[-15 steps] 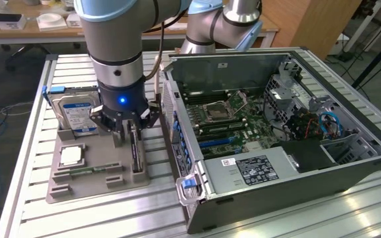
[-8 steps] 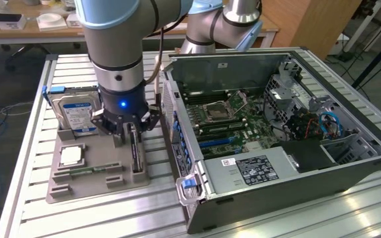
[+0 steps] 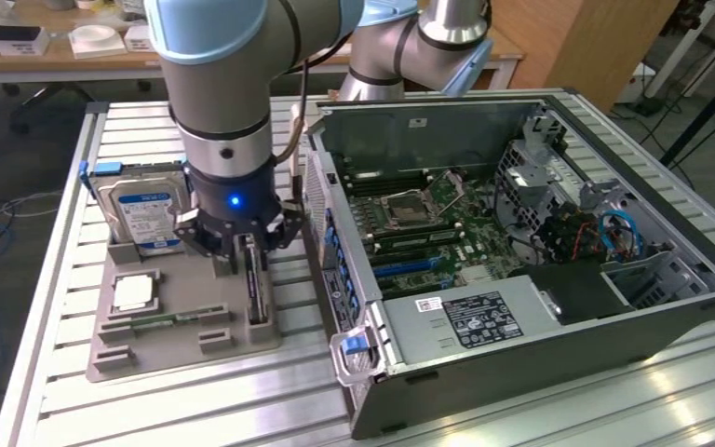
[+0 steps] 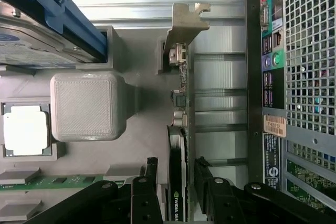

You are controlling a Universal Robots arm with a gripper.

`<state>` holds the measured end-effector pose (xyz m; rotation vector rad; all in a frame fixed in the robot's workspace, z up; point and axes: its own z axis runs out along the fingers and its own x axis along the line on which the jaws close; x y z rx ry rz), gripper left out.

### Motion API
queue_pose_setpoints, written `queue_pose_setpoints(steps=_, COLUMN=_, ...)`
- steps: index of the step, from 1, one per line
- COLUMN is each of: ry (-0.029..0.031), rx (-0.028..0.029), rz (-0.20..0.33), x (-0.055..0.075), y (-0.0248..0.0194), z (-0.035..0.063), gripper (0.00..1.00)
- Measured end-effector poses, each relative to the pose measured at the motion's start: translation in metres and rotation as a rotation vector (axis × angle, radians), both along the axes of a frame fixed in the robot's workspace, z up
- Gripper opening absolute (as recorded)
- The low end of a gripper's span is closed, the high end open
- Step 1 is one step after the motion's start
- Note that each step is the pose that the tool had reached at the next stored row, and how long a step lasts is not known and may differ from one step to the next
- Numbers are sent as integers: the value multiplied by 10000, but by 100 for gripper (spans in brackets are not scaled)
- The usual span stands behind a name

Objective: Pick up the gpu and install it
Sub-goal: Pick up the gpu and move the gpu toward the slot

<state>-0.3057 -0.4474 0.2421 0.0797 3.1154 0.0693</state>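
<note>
Currently, the claw (image 3: 249, 244) is found open, straddling the thin black gpu card w/ silver end bracket (image 4: 178, 129), one jaw each side, not pressed on. Card is stood on edge in the grey plastic holder tray (image 3: 165, 358) on the slatted metal table (image 3: 53, 410), just beside the rear of the open black PC tower case (image 3: 655, 326). Recommended: jaws to be centred approx. mid-length, closed evenly on flat faces, kept square; bracket and case wall to be avoided. Markings: "NVIDIA" read on card edge; white label on silver PSU box (image 3: 482, 321) illegible.
</note>
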Motion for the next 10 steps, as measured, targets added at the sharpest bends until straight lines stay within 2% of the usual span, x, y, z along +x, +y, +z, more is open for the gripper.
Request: queue_pose_setpoints(steps=10, ry=0, rx=0, rz=16, x=3, y=-2, z=-64, gripper=41)
